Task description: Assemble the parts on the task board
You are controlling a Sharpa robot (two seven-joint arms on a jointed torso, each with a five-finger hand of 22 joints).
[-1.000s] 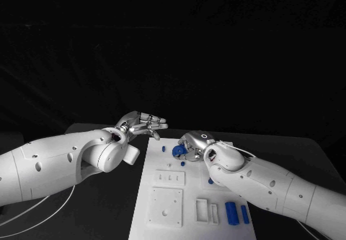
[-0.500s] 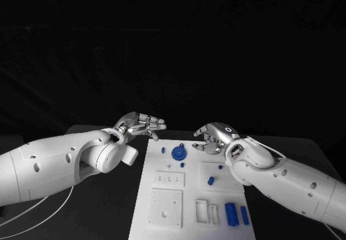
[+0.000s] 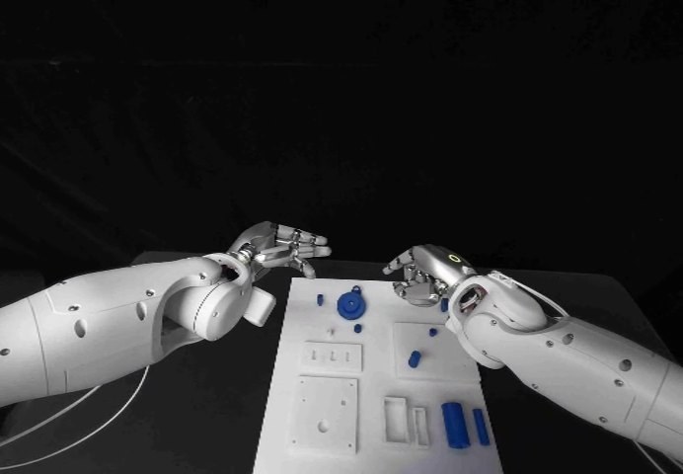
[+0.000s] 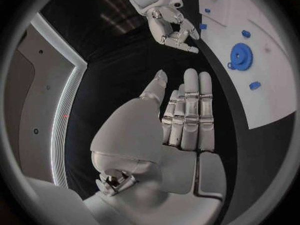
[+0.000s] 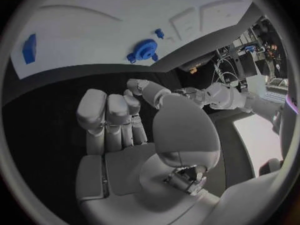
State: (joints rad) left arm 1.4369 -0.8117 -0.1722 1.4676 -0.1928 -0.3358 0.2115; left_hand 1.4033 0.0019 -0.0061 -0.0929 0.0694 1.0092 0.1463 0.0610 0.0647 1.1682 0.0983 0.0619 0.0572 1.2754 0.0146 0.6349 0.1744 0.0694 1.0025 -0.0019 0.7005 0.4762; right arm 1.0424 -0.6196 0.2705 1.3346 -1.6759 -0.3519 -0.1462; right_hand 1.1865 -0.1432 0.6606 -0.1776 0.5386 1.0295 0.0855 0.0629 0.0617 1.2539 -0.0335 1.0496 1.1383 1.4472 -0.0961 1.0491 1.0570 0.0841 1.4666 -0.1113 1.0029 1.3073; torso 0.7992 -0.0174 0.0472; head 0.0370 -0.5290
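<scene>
Right robot hand (image 3: 421,273) empty, fingers loosely curled; blue gear (image 3: 350,303) just beside, apart.

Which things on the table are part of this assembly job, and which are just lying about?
Job:
task board
blue gear
blue blocks
small blue pegs
left hand, holding nothing
right hand, holding nothing

Lying about:
nothing but the black table itself

The black table (image 3: 569,296) carries the white task board (image 3: 373,385) lying flat at its middle.
</scene>
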